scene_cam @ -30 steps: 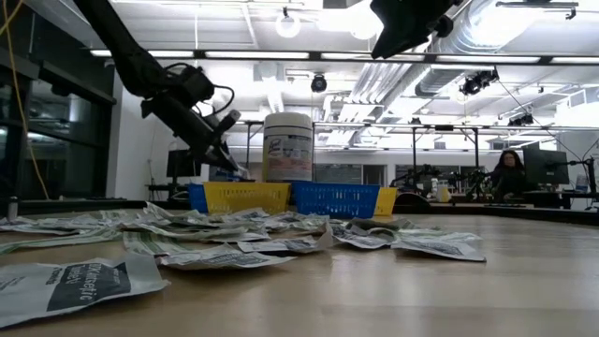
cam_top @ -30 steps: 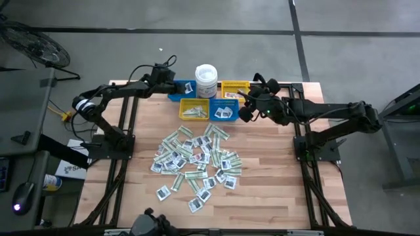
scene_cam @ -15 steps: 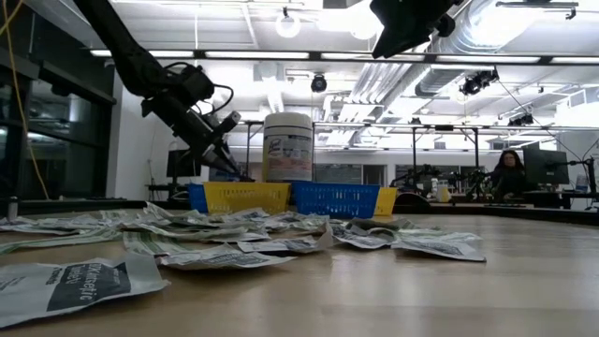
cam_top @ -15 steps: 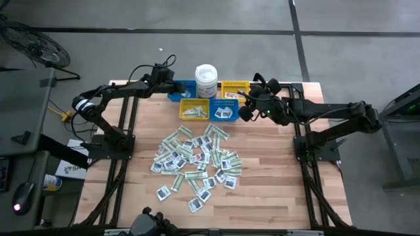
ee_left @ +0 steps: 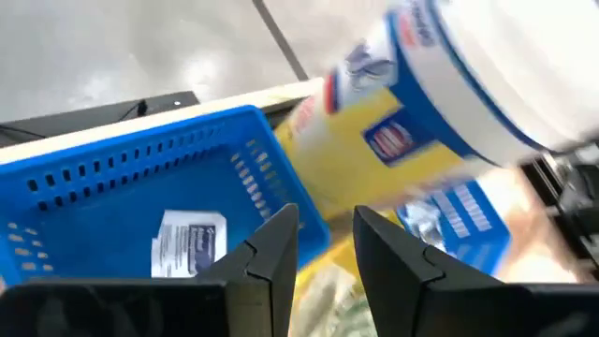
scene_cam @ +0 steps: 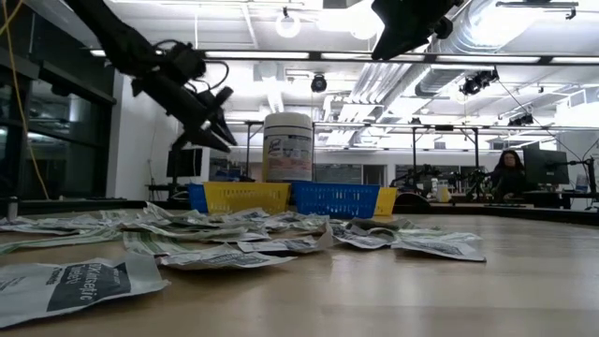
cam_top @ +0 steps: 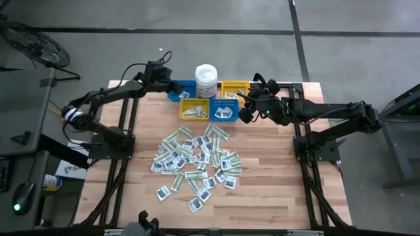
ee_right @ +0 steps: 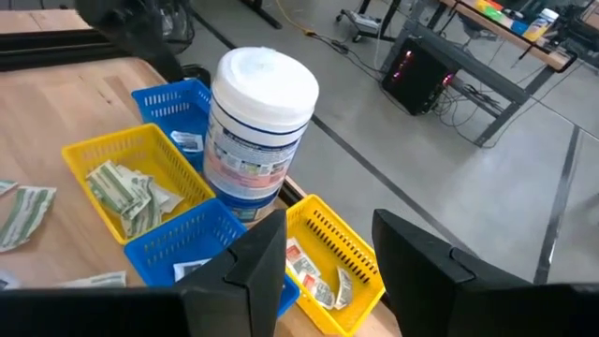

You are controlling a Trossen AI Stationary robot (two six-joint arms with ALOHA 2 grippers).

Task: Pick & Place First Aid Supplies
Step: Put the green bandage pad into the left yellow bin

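Left gripper [cam_top: 172,86] open, empty, above blue bin [ee_left: 112,183] holding one packet [ee_left: 190,241]; right gripper [cam_top: 241,99] open, empty.

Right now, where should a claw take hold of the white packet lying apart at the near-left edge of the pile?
Take the packet from straight above, pinching one free edge. It lies flat on the table, apart from the others, so nothing overlaps it and there is no raised part to grab.

Bright ceiling lights [scene_cam: 292,21] glare overhead; the left wrist view is motion-blurred.
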